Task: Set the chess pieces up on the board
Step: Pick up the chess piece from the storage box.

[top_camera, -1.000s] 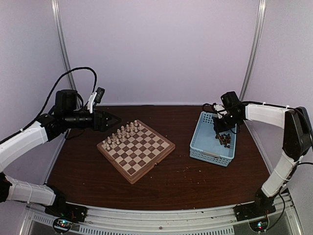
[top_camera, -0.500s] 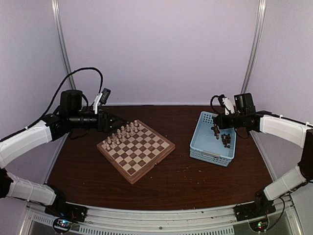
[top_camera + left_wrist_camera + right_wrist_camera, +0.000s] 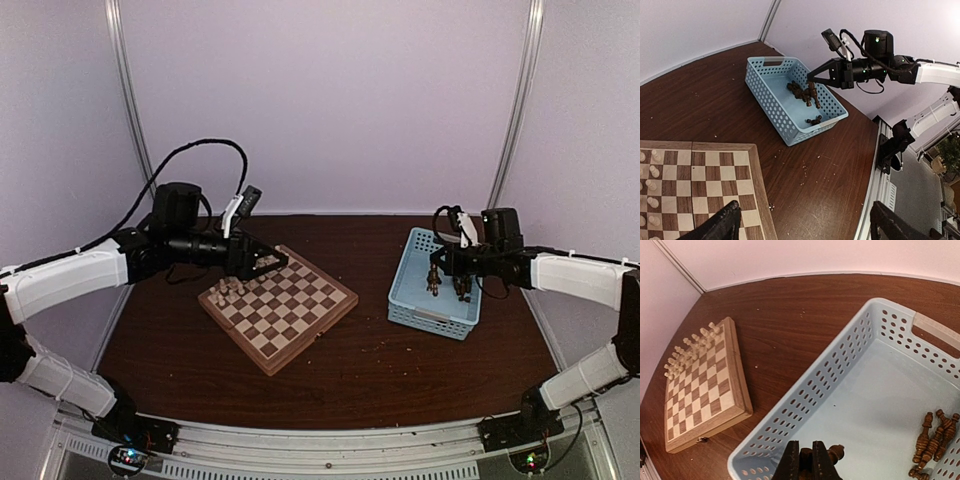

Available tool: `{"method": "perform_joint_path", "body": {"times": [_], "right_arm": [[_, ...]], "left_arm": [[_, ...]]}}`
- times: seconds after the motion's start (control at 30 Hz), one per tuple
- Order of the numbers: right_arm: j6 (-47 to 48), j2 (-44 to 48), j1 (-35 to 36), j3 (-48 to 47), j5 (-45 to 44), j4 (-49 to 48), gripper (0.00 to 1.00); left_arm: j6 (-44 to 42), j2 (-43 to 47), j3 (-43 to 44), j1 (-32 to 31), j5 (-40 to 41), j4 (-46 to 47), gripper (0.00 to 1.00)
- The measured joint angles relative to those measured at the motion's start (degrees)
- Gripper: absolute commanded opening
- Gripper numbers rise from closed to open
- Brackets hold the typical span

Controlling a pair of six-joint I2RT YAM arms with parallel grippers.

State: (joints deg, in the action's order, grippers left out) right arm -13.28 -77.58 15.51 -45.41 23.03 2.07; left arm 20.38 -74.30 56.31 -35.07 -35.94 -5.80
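Note:
The board [image 3: 280, 308] lies left of centre, with cream chess pieces [image 3: 230, 290] in rows along its far-left side. My left gripper [image 3: 266, 262] is open and empty, hovering over the board's far corner. In the left wrist view its fingers [image 3: 715, 227] spread wide above the board's edge [image 3: 757, 185]. My right gripper [image 3: 437, 272] is shut on a dark brown chess piece [image 3: 834, 454] and holds it above the basket's floor. Several more dark pieces [image 3: 934, 436] lie in the basket's corner. The board [image 3: 705, 390] also shows in the right wrist view.
The light blue lattice basket [image 3: 405, 295] stands right of the board; it also shows in the left wrist view [image 3: 771, 95] and the right wrist view [image 3: 830, 385]. Crumbs dot the dark table [image 3: 400, 365]. A metal rail [image 3: 330, 450] runs along the near edge.
My left arm has swung right, from beside the board to over its far corner. My right gripper has turned and risen from the basket's pile, now with a dark piece in it.

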Motion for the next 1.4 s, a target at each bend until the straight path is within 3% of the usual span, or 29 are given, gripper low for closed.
{"method": "perform_joint_path", "body": {"times": [0.27, 0.67, 0.9, 1.1, 1.27, 1.4], "right_arm": [[-1.11, 2.47, 0.0, -0.22, 5.55, -2.43, 0.02], [-1.05, 6.8, 0.0, -0.44, 5.73, -0.04, 0.02], [-0.63, 7.8, 0.0, -0.39, 5.25, 0.31, 0.01], [-1.51, 7.52, 0.0, 4.24, 1.46, -7.13, 0.0], [-0.81, -0.92, 0.0, 2.08, -3.98, -2.99, 0.0], [-0.39, 2.05, 0.0, 1.64, -5.11, -1.33, 0.0]], "left_arm": [[-2.29, -7.34, 5.35, -4.63, 1.38, 1.92, 0.89], [-6.71, -17.22, 14.82, -10.82, 5.18, 2.45, 0.89], [-8.0, -17.46, 16.65, -11.82, 6.01, 2.38, 0.9], [-8.13, -17.53, 16.65, -11.91, 6.6, 2.32, 0.89], [-8.44, -17.53, 16.65, -11.93, 6.93, 2.27, 0.9], [-8.72, -17.64, 16.65, -11.93, 7.04, 2.29, 0.89]]}}
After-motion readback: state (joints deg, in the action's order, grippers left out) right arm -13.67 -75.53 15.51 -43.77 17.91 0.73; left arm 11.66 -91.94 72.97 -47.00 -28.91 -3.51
